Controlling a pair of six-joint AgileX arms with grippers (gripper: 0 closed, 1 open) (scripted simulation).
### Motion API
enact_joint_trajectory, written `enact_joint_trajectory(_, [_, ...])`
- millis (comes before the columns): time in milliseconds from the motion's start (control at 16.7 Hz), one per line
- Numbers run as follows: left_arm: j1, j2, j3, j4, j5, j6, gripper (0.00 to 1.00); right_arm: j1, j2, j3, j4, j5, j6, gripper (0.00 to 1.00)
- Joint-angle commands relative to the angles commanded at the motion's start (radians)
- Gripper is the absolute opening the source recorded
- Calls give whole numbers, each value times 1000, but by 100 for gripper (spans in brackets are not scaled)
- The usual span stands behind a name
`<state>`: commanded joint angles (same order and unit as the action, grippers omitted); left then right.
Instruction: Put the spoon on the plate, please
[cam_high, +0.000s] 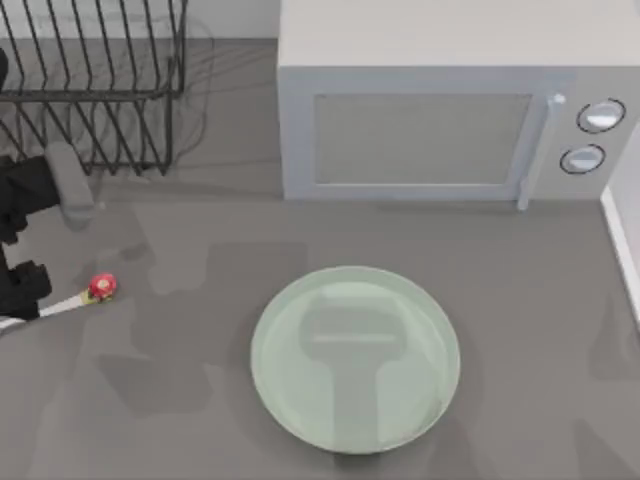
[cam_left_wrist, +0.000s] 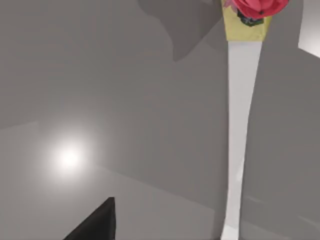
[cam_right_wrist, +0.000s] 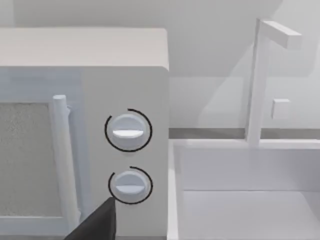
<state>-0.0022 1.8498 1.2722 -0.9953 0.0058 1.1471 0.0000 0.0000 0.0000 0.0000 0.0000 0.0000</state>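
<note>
The spoon (cam_high: 85, 295) lies near the table's left edge, its red knob pointing toward the middle and its white handle running back under my left gripper (cam_high: 22, 300). In the left wrist view the spoon (cam_left_wrist: 242, 115) shows close up, with the yellow collar and red knob at its far end and one dark finger (cam_left_wrist: 97, 225) off to the side of the handle. That gripper is open, with its jaws not on the spoon. The pale-green plate (cam_high: 355, 400) sits in the front middle of the table, well to the right of the spoon. My right arm is parked, and one dark finger (cam_right_wrist: 97, 225) of it shows, held open.
A grey microwave (cam_high: 430, 110) stands at the back, right of centre. A black wire dish rack (cam_high: 90, 80) stands at the back left. A white sink (cam_right_wrist: 250, 200) with a tap (cam_right_wrist: 260, 80) borders the table's right side.
</note>
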Motion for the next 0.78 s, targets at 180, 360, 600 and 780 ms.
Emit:
enact_joint_trajectory(180, [0,60,-73,143,0,1,100,0,0,0,0,0,0,100])
enact_joint_trajectory(360, [0,117,-141,268,1,2,100,0,0,0,0,0,0,100])
enact_joint_trajectory(600, [1,136,-164,304,1,3,100,0,0,0,0,0,0,100])
enact_joint_trajectory(780, [1,136,-164,304,1,3,92,0,0,0,0,0,0,100])
